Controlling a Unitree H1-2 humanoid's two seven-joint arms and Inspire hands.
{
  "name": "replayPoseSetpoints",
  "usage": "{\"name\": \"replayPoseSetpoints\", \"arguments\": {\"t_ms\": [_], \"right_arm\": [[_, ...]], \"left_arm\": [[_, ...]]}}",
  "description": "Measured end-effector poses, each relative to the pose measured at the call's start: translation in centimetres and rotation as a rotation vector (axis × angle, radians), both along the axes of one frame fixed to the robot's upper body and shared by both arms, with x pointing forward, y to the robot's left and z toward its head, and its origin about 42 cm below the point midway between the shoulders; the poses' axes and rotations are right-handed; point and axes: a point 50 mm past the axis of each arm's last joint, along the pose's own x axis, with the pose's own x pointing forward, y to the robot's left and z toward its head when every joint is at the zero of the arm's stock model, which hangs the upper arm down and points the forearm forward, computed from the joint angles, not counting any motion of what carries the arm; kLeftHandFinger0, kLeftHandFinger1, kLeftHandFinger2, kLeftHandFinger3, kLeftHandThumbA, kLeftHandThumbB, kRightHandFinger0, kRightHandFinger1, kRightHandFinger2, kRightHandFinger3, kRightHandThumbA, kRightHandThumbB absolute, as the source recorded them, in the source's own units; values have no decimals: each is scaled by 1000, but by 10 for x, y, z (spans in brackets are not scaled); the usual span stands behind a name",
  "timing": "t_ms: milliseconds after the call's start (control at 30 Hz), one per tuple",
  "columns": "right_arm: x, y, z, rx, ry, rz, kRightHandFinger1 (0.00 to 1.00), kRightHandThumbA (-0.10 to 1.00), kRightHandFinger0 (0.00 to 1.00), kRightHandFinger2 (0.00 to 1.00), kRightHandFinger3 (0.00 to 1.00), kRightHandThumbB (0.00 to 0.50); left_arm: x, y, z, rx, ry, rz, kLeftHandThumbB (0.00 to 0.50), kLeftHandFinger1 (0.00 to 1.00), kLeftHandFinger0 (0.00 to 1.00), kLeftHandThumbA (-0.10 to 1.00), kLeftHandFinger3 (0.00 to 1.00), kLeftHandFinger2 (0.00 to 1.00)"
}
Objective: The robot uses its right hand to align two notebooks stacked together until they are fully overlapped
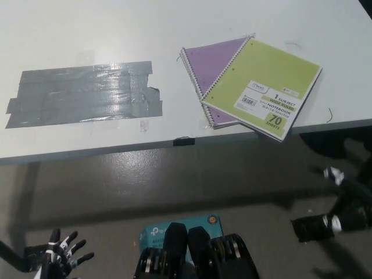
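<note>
White desk [87,35] w/ grey duct-tape patch [84,93] at left of frame, small black clip [183,140] on front edge, grey floor [174,186] below.

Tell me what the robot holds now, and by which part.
Nothing is held. The left hand is open at the lower left; the right hand is low at the right, away from the green notebook and the purple notebook.

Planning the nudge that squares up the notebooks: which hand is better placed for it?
Right. The right hand sits low at the picture's right, below the green notebook lying askew over the purple notebook; the left hand rests far off, lower left.
</note>
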Motion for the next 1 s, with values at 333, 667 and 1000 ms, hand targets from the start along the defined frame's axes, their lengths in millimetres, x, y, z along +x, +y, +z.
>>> {"name": "replayPoseSetpoints", "arguments": {"t_ms": [333, 667, 1000], "right_arm": [[41, 43, 135, 99, -439, 60, 1000, 496, 1000, 1000, 1000, 131], [117, 80, 171, 138, -490, -57, 1000, 559, 1000, 1000, 1000, 146], [186, 120, 132, 13, -323, -170, 1000, 682, 1000, 1000, 1000, 174]], "left_arm": [[-6, 1, -2, 9, 17, 0, 464, 811, 777, 1000, 1000, 995], [-7, 0, 0, 29, 18, -20, 500, 848, 858, 1000, 1000, 991], [-8, -7, -2, 32, 25, -44, 500, 860, 838, 1000, 1000, 982]]}}
